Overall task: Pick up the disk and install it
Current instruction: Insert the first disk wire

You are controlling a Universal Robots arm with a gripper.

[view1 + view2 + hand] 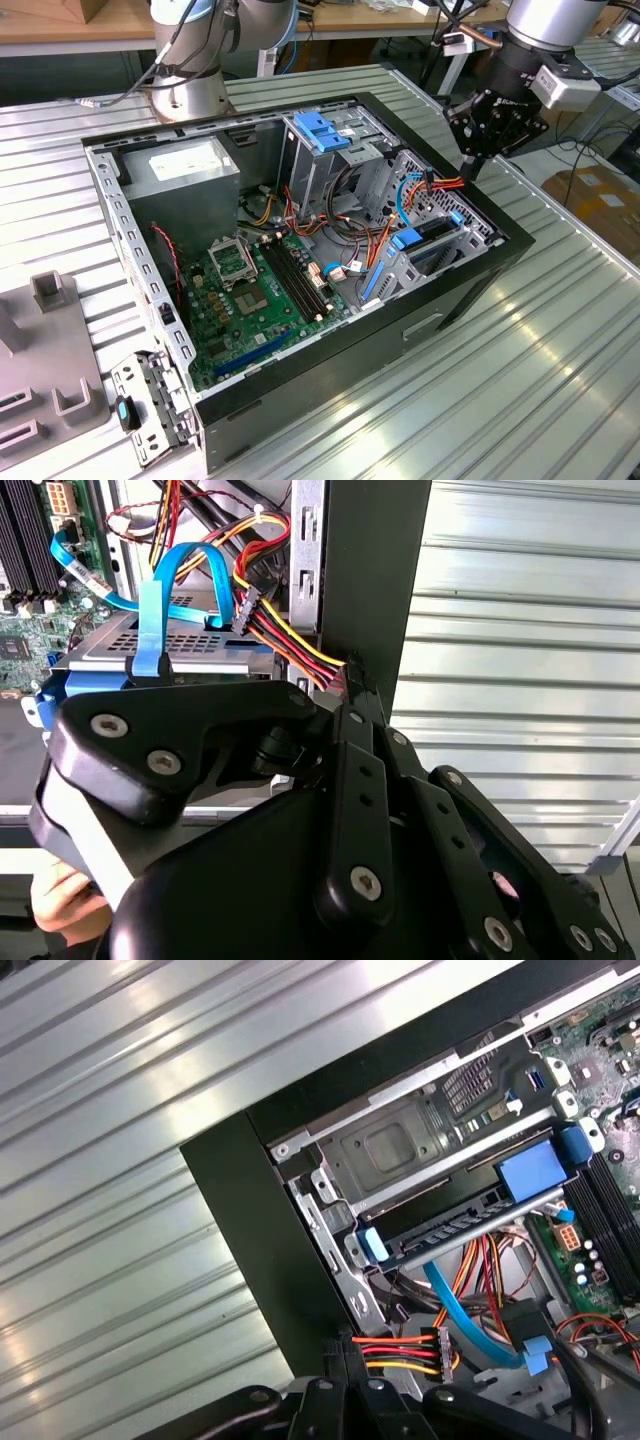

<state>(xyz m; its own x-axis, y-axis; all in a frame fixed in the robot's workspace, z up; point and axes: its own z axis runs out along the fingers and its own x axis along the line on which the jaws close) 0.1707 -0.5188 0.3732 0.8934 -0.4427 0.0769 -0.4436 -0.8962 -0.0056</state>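
Black gripper (347, 672) right up close, jaws pinched together on some coloured cables, tips at the case wall (250, 1210). The disk (455, 1228) sits in its bay just inside, blue rails showing. Probably stiff, heavyish and shock-sensitive, so grab the carrier edges. Cables (290, 635) crowd it, so there's little room.

An open black case (330, 365) lies on the ribbed tabletop (540, 380). Inside: a green motherboard (250, 295), a grey box (185, 170) with a white sticker, a cage (325, 150) with a blue handle, and coloured cables (283, 628). A grey fixture (50, 390) sits at the exterior view's left.
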